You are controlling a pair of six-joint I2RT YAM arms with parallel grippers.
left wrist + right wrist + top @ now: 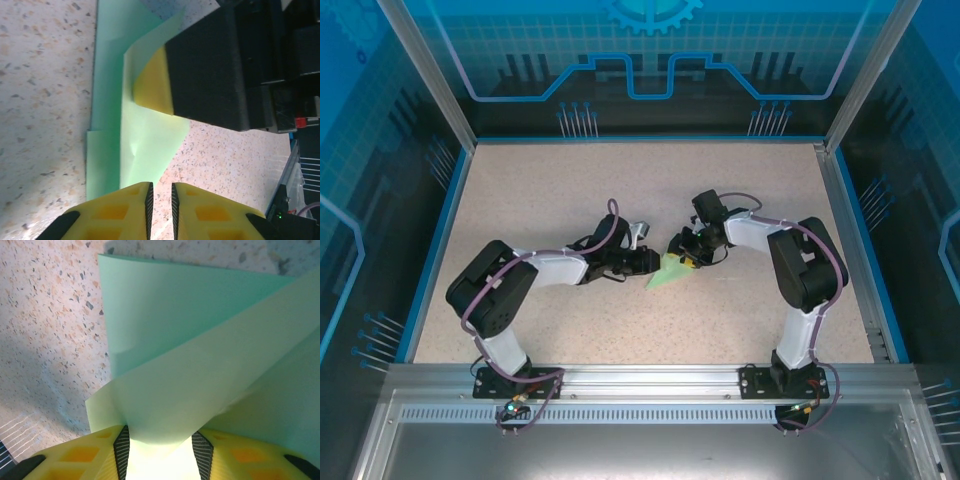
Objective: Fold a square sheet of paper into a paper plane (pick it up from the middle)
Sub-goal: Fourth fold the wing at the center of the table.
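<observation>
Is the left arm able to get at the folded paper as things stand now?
Probably yes: the left arm has its jaws right before the folded paper, nothing between; the right arm is at its far part.

Pale mint-green thin paper sheet [669,271]: plain, unmarked. Flat stone-look surface [570,180]: beige, dark speckles. Left hand [160,194], right hand [160,442]: yellow fingers [210,215], black ribbed pads [148,200]. Arms [558,268] white-black, purple cables [612,212].
</observation>
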